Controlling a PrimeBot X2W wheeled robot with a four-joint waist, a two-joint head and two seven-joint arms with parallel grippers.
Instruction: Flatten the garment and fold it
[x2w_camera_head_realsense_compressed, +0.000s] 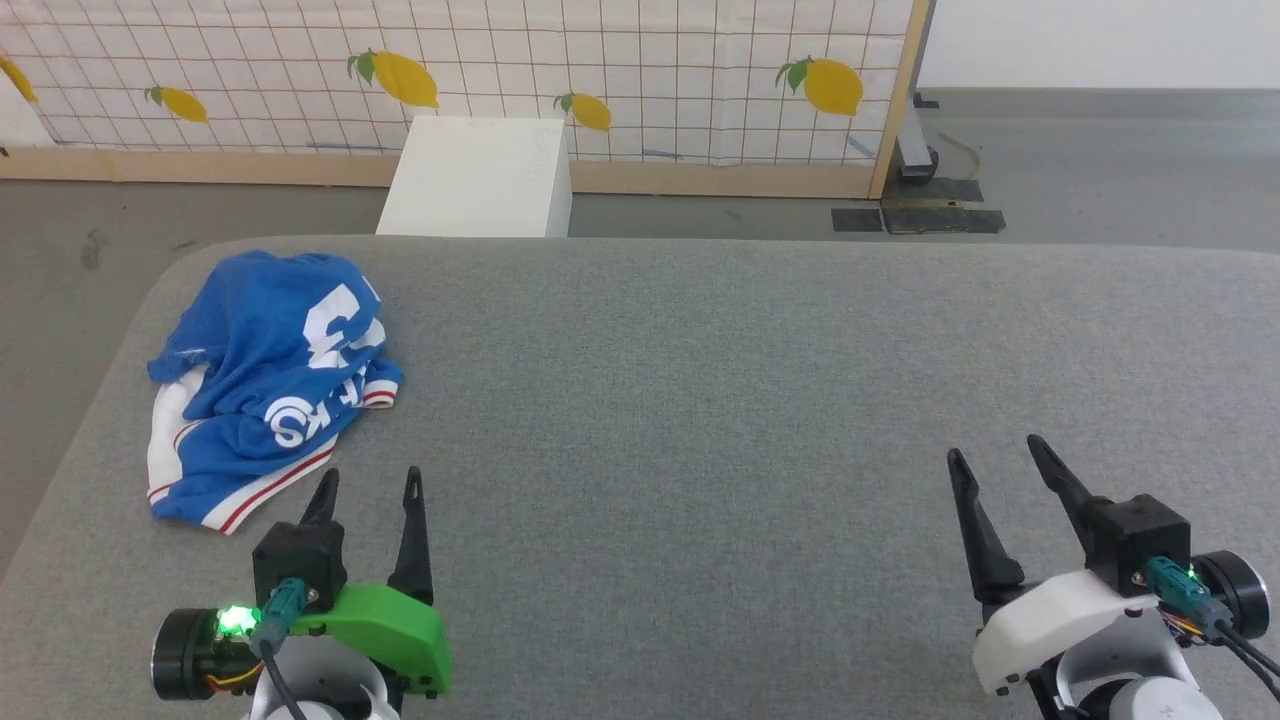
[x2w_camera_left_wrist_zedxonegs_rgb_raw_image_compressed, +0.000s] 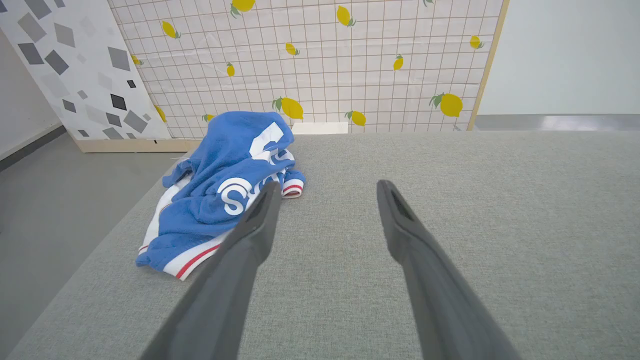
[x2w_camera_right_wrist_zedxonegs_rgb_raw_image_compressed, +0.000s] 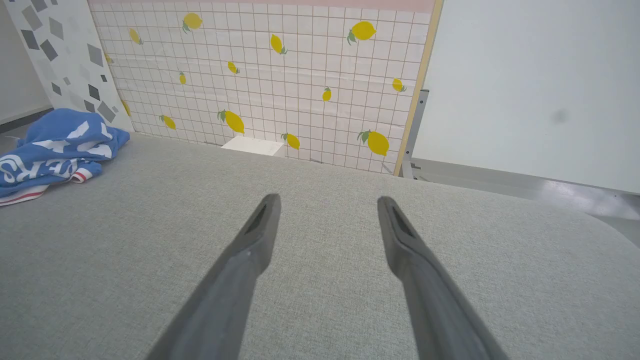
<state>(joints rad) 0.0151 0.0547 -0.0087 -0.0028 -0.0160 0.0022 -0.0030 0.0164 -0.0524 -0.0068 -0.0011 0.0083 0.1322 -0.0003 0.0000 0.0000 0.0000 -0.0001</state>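
The garment (x2w_camera_head_realsense_compressed: 265, 385), a royal-blue jersey with white lettering and red-striped white trim, lies crumpled in a heap at the table's far-left corner.

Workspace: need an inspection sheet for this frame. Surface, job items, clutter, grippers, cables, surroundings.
Surface: grey fabric-covered table, rounded far corners.
Job's things: garment crumpled in a heap at the table's left, not yet flattened.
Clutter: nothing seen.
Grippers: left gripper open, nothing held, close to the garment's near edge; not touching it. Right gripper open, nothing held, far to the garment's right.
Cables: left wrist cable and right wrist cable, both apart from the garment.
Surroundings: grey floor, white box behind the table, lemon-print panel, speckled panel.
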